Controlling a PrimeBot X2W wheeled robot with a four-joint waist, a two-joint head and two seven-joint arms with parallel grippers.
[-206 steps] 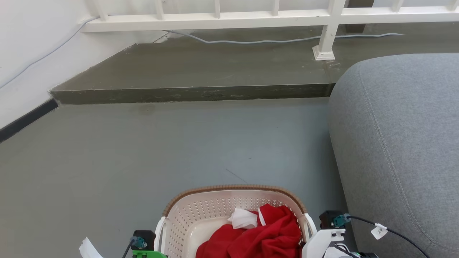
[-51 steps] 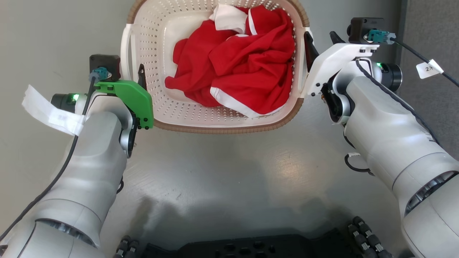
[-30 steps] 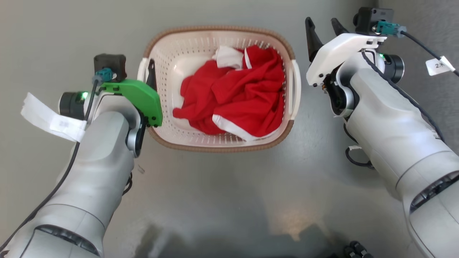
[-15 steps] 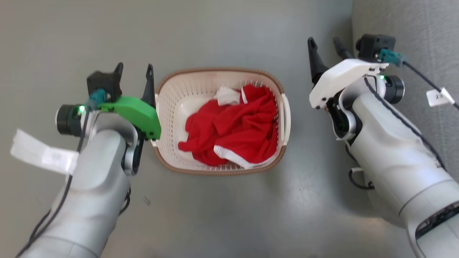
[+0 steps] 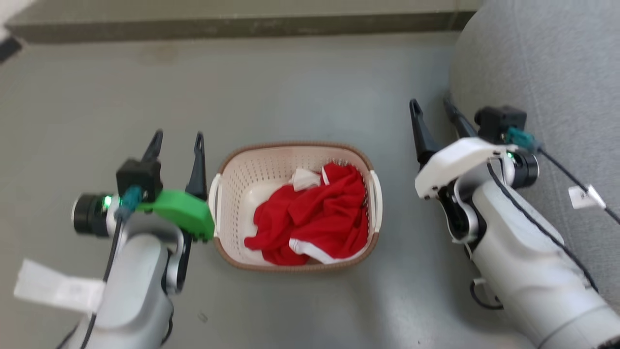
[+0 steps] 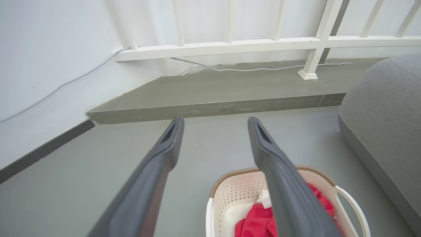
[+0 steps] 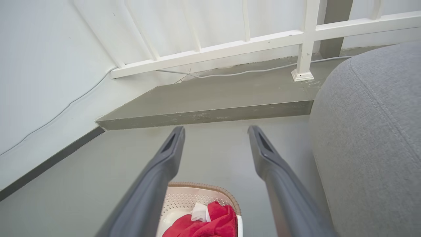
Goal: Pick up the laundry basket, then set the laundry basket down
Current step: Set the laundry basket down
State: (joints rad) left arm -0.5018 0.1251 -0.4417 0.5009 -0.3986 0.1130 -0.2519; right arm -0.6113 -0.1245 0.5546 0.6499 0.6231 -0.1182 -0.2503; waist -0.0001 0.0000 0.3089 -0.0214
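Note:
The laundry basket [image 5: 242, 179] stands on the grey floor between my two arms, cream-white and perforated with a brown woven rim, holding red and white clothes [image 5: 315, 213]. My left gripper [image 5: 177, 138] is open and raised just left of the basket's left handle, touching nothing. On the other side, my right gripper [image 5: 432, 104] is also open, apart from the right handle. The left wrist view has the basket [image 6: 230, 194] below its open gripper [image 6: 215, 123]. In the right wrist view the basket [image 7: 184, 197] lies under the open gripper [image 7: 215, 131].
A grey sofa [image 5: 547, 72] stands close on the right, next to my right arm. A raised concrete step [image 6: 210, 98] runs across ahead, with a white railing [image 6: 263, 42] and a cable on it. A white wall [image 6: 49, 65] is on the left.
Both grippers have let go of the basket's handles and lifted away. The basket now rests on the floor. The head view has tilted up, so the basket sits lower in the picture.

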